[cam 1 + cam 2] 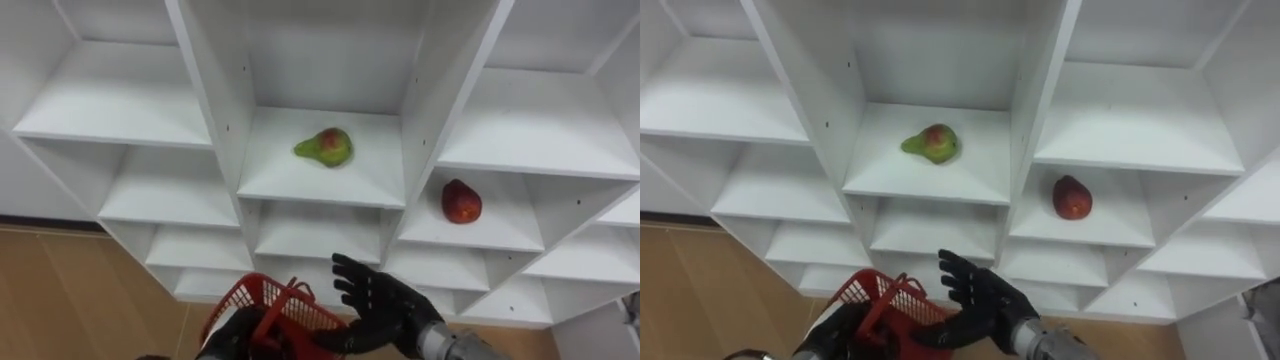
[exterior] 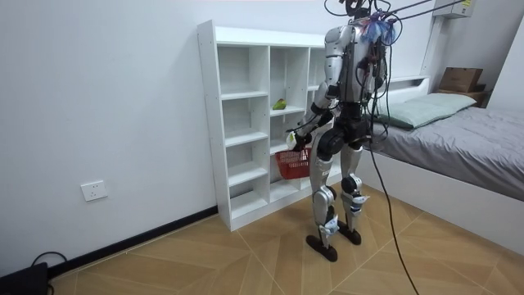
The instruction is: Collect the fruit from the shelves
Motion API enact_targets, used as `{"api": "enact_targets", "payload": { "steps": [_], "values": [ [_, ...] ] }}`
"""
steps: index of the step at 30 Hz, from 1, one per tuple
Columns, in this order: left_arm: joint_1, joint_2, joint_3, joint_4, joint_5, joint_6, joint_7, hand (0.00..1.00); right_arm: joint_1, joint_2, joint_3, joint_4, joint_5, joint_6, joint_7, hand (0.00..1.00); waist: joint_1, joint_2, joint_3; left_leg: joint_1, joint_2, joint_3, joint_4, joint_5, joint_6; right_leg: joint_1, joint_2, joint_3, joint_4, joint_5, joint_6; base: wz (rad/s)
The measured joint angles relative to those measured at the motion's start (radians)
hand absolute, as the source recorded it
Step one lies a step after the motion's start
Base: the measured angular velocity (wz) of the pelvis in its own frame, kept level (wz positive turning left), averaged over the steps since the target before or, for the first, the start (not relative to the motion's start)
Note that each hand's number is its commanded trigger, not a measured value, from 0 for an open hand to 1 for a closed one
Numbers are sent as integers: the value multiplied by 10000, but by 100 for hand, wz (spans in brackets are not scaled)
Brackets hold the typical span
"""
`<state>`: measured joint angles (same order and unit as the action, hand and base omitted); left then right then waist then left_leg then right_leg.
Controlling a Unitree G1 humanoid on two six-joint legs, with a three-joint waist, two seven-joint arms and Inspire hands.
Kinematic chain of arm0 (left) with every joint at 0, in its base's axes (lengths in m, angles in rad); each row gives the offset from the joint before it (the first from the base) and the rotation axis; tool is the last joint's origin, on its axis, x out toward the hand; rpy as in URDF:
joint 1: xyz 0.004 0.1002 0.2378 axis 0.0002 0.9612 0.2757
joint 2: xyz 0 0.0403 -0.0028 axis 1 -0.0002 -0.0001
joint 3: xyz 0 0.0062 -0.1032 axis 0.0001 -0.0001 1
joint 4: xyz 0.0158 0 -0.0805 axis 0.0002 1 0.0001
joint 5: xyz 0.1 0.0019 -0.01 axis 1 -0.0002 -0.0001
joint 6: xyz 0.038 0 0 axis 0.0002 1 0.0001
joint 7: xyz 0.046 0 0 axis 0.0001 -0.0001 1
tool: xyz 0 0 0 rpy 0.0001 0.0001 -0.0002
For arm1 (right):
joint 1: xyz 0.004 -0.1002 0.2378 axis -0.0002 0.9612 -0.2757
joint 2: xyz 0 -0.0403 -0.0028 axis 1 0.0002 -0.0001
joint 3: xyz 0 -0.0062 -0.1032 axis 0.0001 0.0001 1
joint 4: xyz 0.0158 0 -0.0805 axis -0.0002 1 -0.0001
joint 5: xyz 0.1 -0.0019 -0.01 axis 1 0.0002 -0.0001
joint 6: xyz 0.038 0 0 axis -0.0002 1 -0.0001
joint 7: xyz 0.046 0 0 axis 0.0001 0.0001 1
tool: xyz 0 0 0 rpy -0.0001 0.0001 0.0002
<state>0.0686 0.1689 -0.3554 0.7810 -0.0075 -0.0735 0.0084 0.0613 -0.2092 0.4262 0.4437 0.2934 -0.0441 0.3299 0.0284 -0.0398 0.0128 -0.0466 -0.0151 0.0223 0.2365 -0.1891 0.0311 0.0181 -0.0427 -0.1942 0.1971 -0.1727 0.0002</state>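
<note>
pear: a green pear (image 1: 325,147) with a red blush lies on its side on a shelf in the middle column of the white closet (image 1: 420,100), above the right hand and well apart from it.
red fruit: a red fruit (image 1: 461,202) sits one shelf lower in the column to the right, up and to the right of that hand, untouched.
right hand: the right hand (image 1: 385,308) comes in from the lower right and is raised before the lower shelves, fingers straight and spread, pointing up, holding nothing.
left hand: the left hand (image 1: 235,338) is low at the bottom edge, fingers curled round the handle of the red basket (image 1: 285,305).
basket: just left of the right hand, below both fruits.
stance: the robot stands upright facing the closet, a bed (image 2: 458,139) behind it.
</note>
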Motion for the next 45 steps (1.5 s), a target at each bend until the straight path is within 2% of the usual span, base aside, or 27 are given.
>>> {"api": "enact_targets", "payload": {
  "steps": [4, 6, 8, 14, 17, 21, 24, 27, 29, 31, 33, 35, 38, 42, 45],
  "values": [
    [202, 69, 629, -251, 12, -14, 2, 100, 55, -328, -205, -1685, -1665, -144, -283, 0, 100, -175, -20, 478, 4, 16, -168, 22, -26, 369, 10, 17, -138, -7, 2, -2],
    [241, 86, 788, -282, 19, -24, -6, 100, 90, -330, -269, -2082, -2228, -246, -437, 0, 105, -277, -39, 629, 16, 8, -190, 18, -30, 532, 22, 14, -159, -9, 3, 0],
    [244, 95, 860, -296, 15, -181, -26, 100, 92, -328, -334, -2597, -2711, -276, -566, 0, 197, -360, 30, 767, 15, -16, -263, 12, -35, 645, 24, -4, -164, -11, 6, 0],
    [372, 96, 1080, -336, 20, -410, -210, 100, 84, -330, -597, -3700, -2988, -329, -806, 0, 496, -410, 29, 777, 22, -14, -316, 8, -34, 681, 16, -4, -185, -10, 6, 0],
    [393, 110, 1170, -336, 19, -412, -188, 100, -84, -333, -604, -3848, -2997, -512, -1136, 0, 592, -407, 29, 848, 23, -39, -296, 9, -35, 717, 19, -12, -153, -9, 5, 0],
    [412, 142, 1203, -350, 27, -427, -195, 100, -272, -359, -602, -3897, -3038, -571, -1476, 0, 632, -411, 31, 920, 23, -103, -325, 7, -34, 851, 17, -62, -150, -9, 6, 4],
    [450, 219, 1302, -351, 141, -453, -251, 100, -356, -625, -612, -4254, -3021, -733, -1849, 0, 625, -475, 42, 956, 16, -235, -309, 6, -39, 976, 15, -196, -168, -9, 7, 12],
    [553, 279, 1711, -349, 479, -484, -369, 100, -745, -745, -763, -4291, -3015, -903, -2213, 0, 650, -596, 60, 1100, 7, -292, -308, -3, -64, 1196, 52, -207, -285, -7, 4, 5],
    [611, 325, 1887, -349, 890, -485, -356, 100, -967, -745, -1055, -4293, -3006, -1096, -2514, 0, 671, -720, -11, 1120, 14, -349, -305, 1, -88, 1250, 72, -262, -298, -7, 4, 8],
    [633, 326, 1953, -350, 1149, -484, -353, 100, -1057, -746, -1256, -4294, -3031, -1104, -2747, 0, 791, -794, -32, 1138, 21, -342, -309, 4, -94, 1272, 80, -282, -297, -7, 3, 6],
    [641, 330, 1990, -353, 1253, -483, -359, 100, -1068, -753, -1368, -4293, -3057, -1104, -2961, 0, 883, -891, 0, 1152, 21, -373, -304, 3, -97, 1316, 81, -320, -298, -7, 3, 8],
    [683, 350, 2138, -353, 1291, -479, -417, 100, -1136, -774, -1373, -4292, -3241, -1102, -3079, 0, 892, -1007, 69, 1143, 9, -515, -273, 2, -100, 1375, 74, -462, -306, -7, 4, 16],
    [697, 432, 2217, -367, 1311, -469, -504, 100, -1209, -786, -1376, -4292, -3569, -1102, -3189, 0, 899, -1210, 96, 980, 17, -661, -77, -56, -145, 1362, 98, -591, -303, -8, 4, 17],
    [698, 411, 2246, -367, 1313, -462, -716, 100, -1290, -875, -1380, -4292, -3677, -1102, -3202, 0, 978, -1251, 72, 794, 16, -798, 193, -152, -143, 1339, 114, -706, -297, -7, 4, 11],
    [698, 430, 2250, -367, 1426, -447, -816, 100, -1418, -985, -1380, -4146, -3632, -1098, -3215, 0, 1110, -1346, 10, 746, 4, -855, 213, -148, -144, 1336, 100, -842, -294, -7, 4, 8]
  ]
}}
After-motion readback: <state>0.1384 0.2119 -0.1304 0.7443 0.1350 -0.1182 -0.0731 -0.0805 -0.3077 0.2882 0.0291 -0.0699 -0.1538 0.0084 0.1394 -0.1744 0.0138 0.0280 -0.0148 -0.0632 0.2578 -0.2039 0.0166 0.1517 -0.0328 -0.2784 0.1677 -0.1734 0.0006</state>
